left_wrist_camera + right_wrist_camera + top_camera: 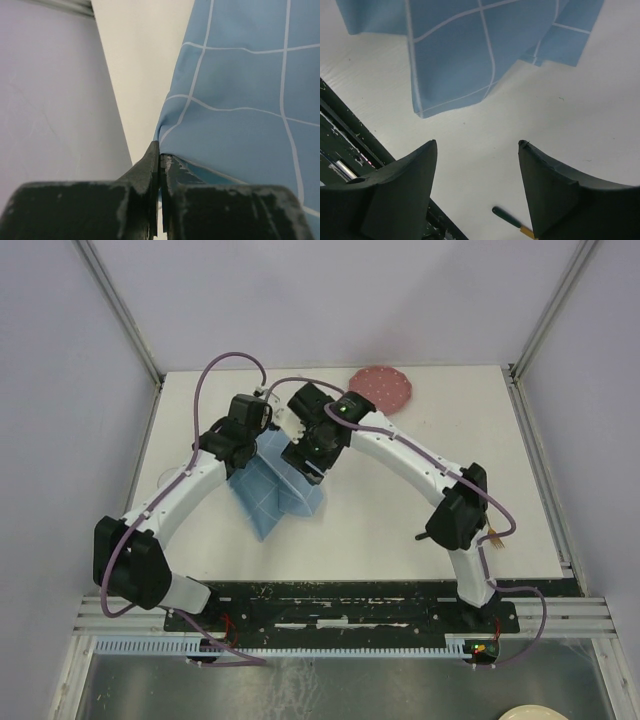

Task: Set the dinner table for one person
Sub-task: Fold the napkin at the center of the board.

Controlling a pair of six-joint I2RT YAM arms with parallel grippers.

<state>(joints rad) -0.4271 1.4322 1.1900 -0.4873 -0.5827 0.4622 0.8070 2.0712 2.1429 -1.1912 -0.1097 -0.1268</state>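
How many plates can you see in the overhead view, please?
2. A red plate lies at the far edge of the dinner table; a cream plate shows partly at the view's bottom right, off the table. Others may be hidden.

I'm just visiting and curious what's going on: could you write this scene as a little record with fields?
Table: white dinner table, not yet set
Cloth: blue grid placemat, folded over, not flat
Left gripper: shut on the placemat's edge
Right gripper: open, empty, above bare table beside the placemat
Plate: pink round plate at the table's far edge
Utensil: green-handled utensil lying on the table
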